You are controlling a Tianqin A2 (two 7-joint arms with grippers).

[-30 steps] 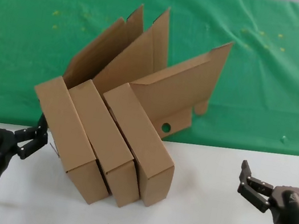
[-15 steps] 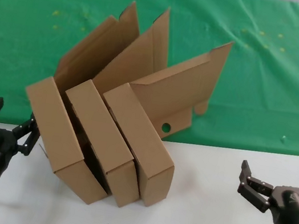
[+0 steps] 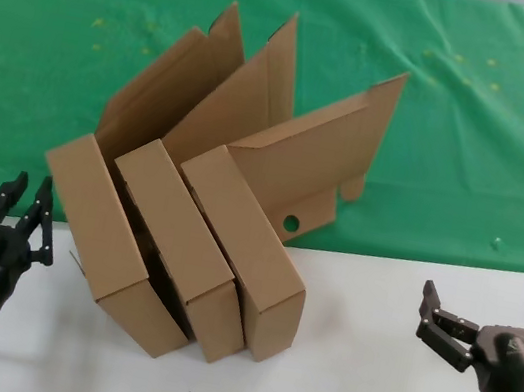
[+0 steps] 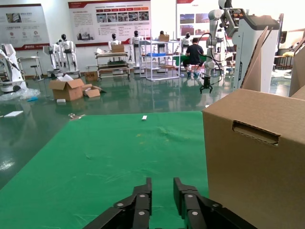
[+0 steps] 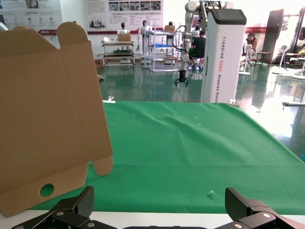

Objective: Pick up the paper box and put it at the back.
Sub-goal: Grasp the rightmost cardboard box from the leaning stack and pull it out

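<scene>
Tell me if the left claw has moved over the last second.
Yes. The left claw is beside the leftmost paper box, closing its fingers; the right claw is parked, open.

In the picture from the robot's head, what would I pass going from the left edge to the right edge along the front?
Left claw → leftmost paper box → middle paper box → rightmost paper box → right claw.

Three paper boxes [image 3: 234, 242], one green cloth [image 3: 474, 142], two claws [image 3: 20, 214].
</scene>
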